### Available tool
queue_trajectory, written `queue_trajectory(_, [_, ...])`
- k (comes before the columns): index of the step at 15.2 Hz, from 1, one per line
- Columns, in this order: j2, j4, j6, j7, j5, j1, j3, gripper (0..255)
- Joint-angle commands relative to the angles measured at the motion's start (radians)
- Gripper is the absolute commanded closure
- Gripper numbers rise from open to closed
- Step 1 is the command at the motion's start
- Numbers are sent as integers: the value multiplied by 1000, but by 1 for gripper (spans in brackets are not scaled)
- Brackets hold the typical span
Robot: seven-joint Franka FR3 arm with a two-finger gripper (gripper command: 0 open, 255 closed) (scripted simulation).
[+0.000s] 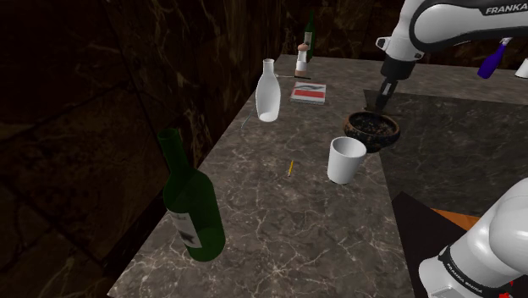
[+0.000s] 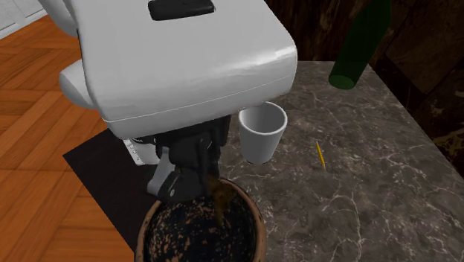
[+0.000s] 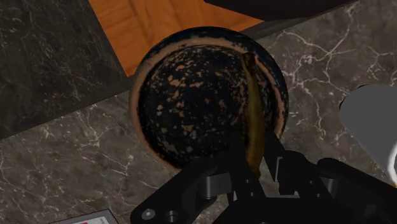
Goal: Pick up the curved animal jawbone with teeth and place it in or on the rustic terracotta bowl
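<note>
the all-black two-finger claw (image 3: 257, 164) was clamped narrow on the upper end of the slender, curved, yellow-brown jawbone (image 3: 252, 105), whose free end pointed down into the dark, speckled, terracotta-rimmed bowl (image 3: 141, 121), off-centre on the side nearer the plain white cup (image 3: 372, 121). a release here might have let the long bone tip across the rim and slide onto the grey marble counter (image 1: 279, 212). the white arm reached out from its stand, wrist turned steeply down over the bowl.
</note>
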Motion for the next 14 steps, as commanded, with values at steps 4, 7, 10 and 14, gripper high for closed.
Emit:
queue_trajectory(4, [116,62,58,-57,-3,-9,-50,255])
queue_trajectory(7, [121,25,99,-56,-5,-10,-53,255])
queue_trajectory(10, [127,-10,141,-55,-6,-10,-56,255])
queue_trajectory(14, [137,-45,185,-55,-8,-11,-59,255])
